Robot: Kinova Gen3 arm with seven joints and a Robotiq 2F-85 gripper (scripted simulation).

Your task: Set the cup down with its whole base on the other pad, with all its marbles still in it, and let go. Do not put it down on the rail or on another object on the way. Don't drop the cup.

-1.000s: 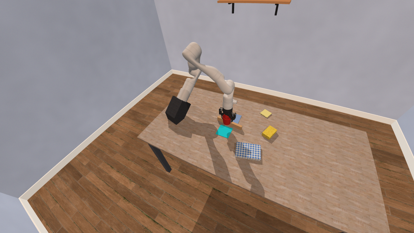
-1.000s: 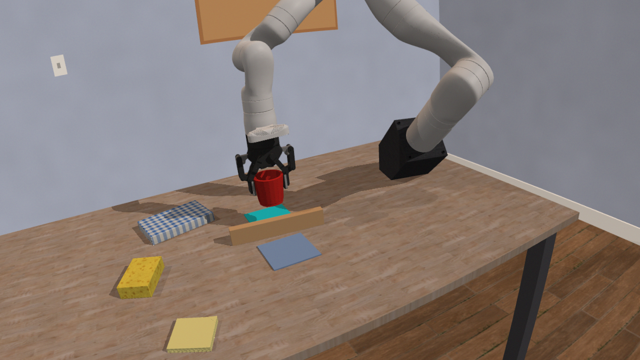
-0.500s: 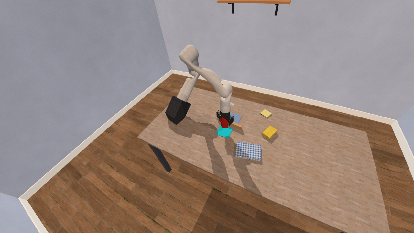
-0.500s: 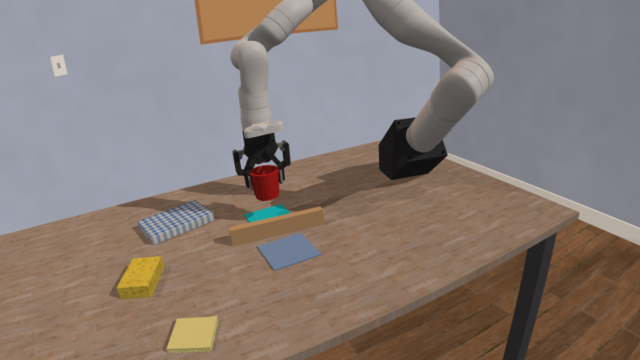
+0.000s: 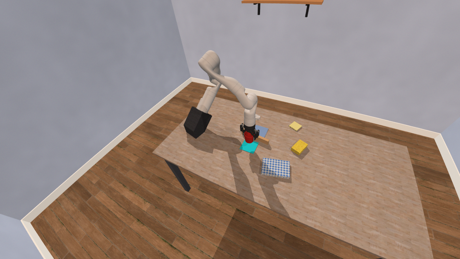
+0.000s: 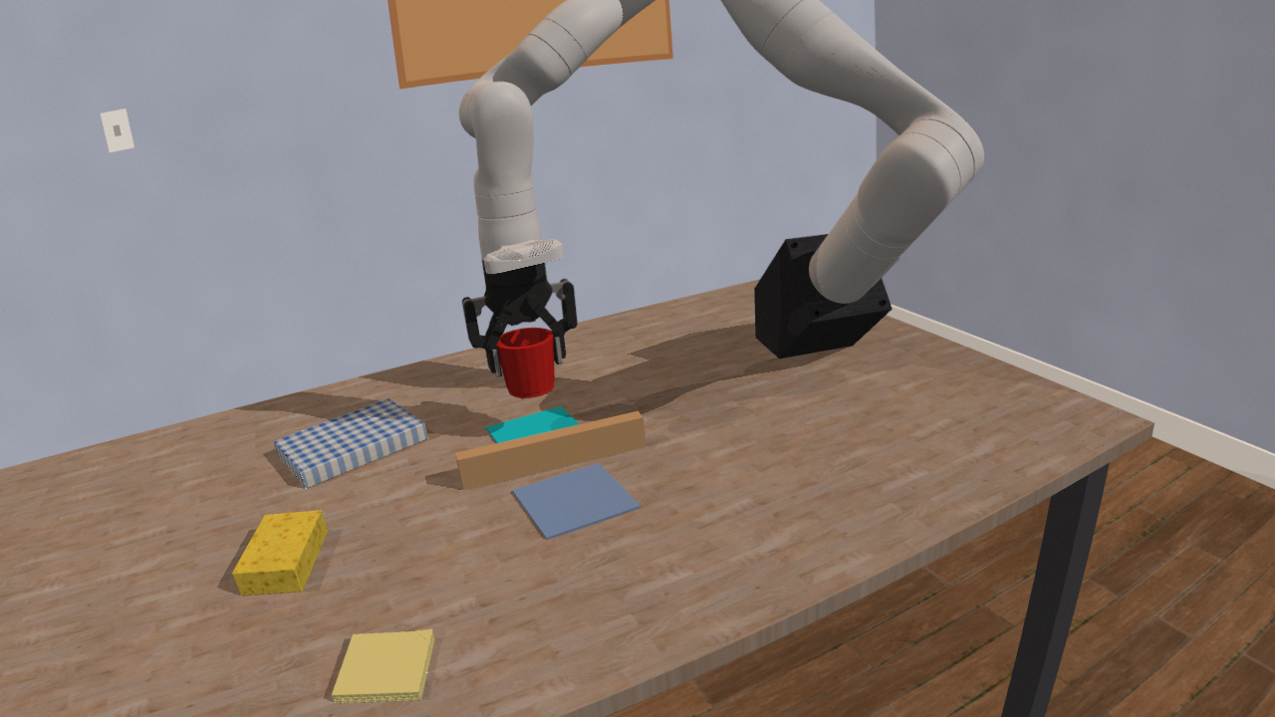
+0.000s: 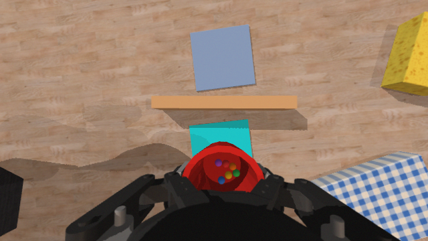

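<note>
My gripper [image 6: 523, 350] is shut on the red cup [image 6: 526, 359] and holds it upright in the air above the teal pad [image 6: 531, 424]. The cup also shows in the top view [image 5: 248, 137], over the teal pad [image 5: 249, 146]. In the wrist view the cup [image 7: 222, 171] holds several coloured marbles [image 7: 227, 171], and the teal pad [image 7: 221, 137] lies just beyond it. The wooden rail [image 6: 551, 449] stands between the teal pad and the grey-blue pad [image 6: 576, 500]. The cup's base is clear of the table.
A blue checked box [image 6: 350, 441] lies left of the teal pad. A yellow sponge [image 6: 279, 551] and a flat yellow pad [image 6: 382, 665] lie nearer the front left. The arm's black base [image 6: 818, 299] stands at the back right.
</note>
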